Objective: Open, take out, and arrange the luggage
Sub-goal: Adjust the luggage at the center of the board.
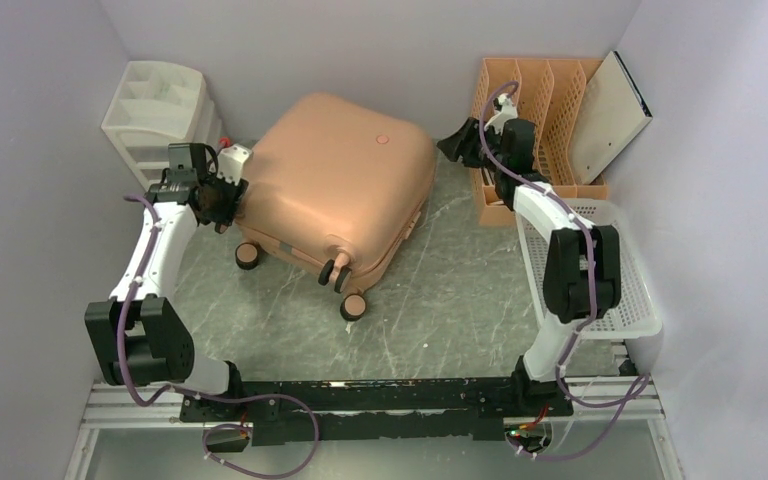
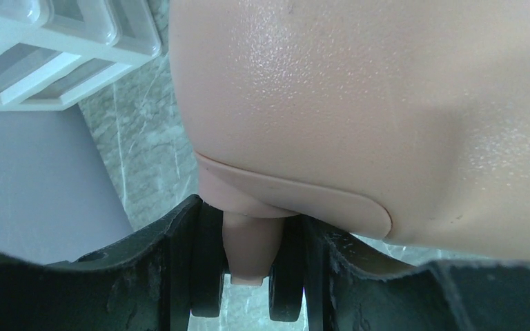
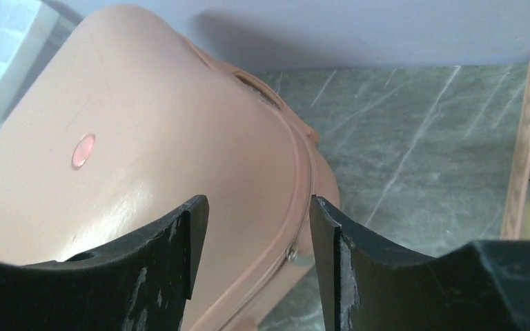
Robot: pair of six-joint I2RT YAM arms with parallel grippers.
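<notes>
The salmon-pink luggage (image 1: 340,180) lies flat and closed in the middle of the table, its round logo (image 1: 382,140) facing up. At its left corner my left gripper (image 1: 222,197) is shut on a spinner wheel. In the left wrist view the wheel's pink stem (image 2: 248,248) and both black wheel halves sit between the fingers (image 2: 179,234), under the shell (image 2: 359,103). My right gripper (image 1: 455,143) hovers open at the far right corner. In the right wrist view it (image 3: 257,207) straddles the zipper seam above the small metal zipper pull (image 3: 292,254), touching nothing.
A white drawer unit (image 1: 155,115) stands at the back left, close to the left gripper. An orange slotted file rack (image 1: 535,110) holding a flat grey board (image 1: 610,115) stands at the back right. A white basket (image 1: 620,290) sits along the right wall. Walls close three sides.
</notes>
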